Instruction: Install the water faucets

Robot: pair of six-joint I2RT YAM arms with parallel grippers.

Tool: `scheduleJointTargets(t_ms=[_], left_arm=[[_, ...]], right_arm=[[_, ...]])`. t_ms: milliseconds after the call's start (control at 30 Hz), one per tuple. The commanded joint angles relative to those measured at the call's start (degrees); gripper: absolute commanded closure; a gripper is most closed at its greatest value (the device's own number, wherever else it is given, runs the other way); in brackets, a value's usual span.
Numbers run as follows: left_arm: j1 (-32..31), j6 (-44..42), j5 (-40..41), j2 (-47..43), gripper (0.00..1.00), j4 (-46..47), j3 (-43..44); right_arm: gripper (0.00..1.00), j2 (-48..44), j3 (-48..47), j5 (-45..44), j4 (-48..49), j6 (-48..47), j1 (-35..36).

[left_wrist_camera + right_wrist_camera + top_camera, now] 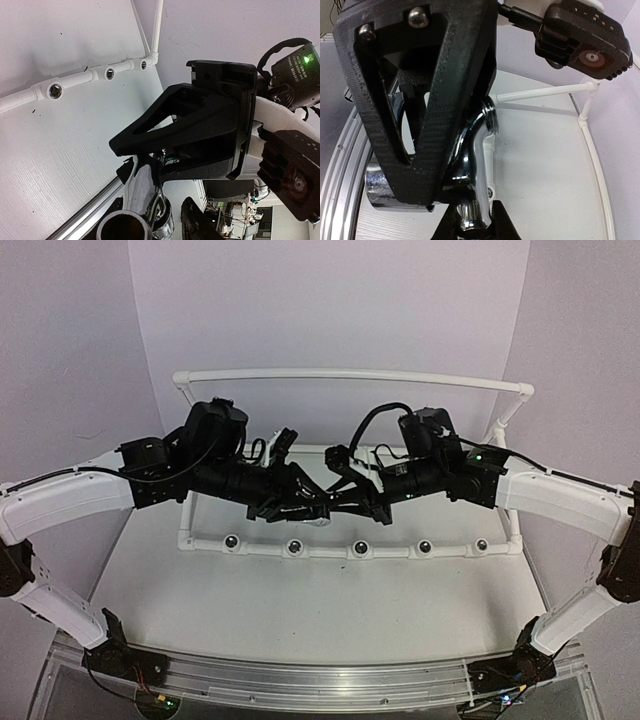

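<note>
One chrome water faucet [318, 521] hangs between my two grippers above the middle of the white pipe frame [400, 552]. My left gripper [305, 506] is part open around its spout end. In the left wrist view the faucet [142, 192] runs up from my left gripper [152, 202] into the right gripper's fingers [165, 125]. My right gripper [352, 502] is shut on the faucet's head. In the right wrist view the faucet [475, 160] rises from my right gripper [472, 227], its threaded end free, beside the left finger [420, 125]. No other faucet shows.
The frame's front pipe carries several round sockets facing the arms [360, 548], also seen in the left wrist view [55, 91]. A raised back rail [350, 375] spans the far side. A metal rail [320, 680] edges the near table side.
</note>
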State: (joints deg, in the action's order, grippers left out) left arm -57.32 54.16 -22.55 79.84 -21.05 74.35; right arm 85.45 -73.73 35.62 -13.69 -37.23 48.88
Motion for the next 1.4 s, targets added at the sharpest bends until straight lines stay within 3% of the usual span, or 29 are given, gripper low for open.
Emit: scheduleJointTargets(t_ms=[0,1167,1367], left_arm=[[0.31,0.86,-0.88,1.01,0.62,1.87,2.67],[1.95,2.84,-3.04,2.21,0.69,4.66,1.67],[1.92,3.02,-1.94,2.49,0.77,3.52,2.10]], right_arm=[[1.00,-0.09,-1.34,1.90,1.83,0.93,0.04],[1.00,1.26,-1.41,1.12,4.11,2.87,0.07],[1.00,1.33,-1.43,1.47,4.12,2.87,0.13]])
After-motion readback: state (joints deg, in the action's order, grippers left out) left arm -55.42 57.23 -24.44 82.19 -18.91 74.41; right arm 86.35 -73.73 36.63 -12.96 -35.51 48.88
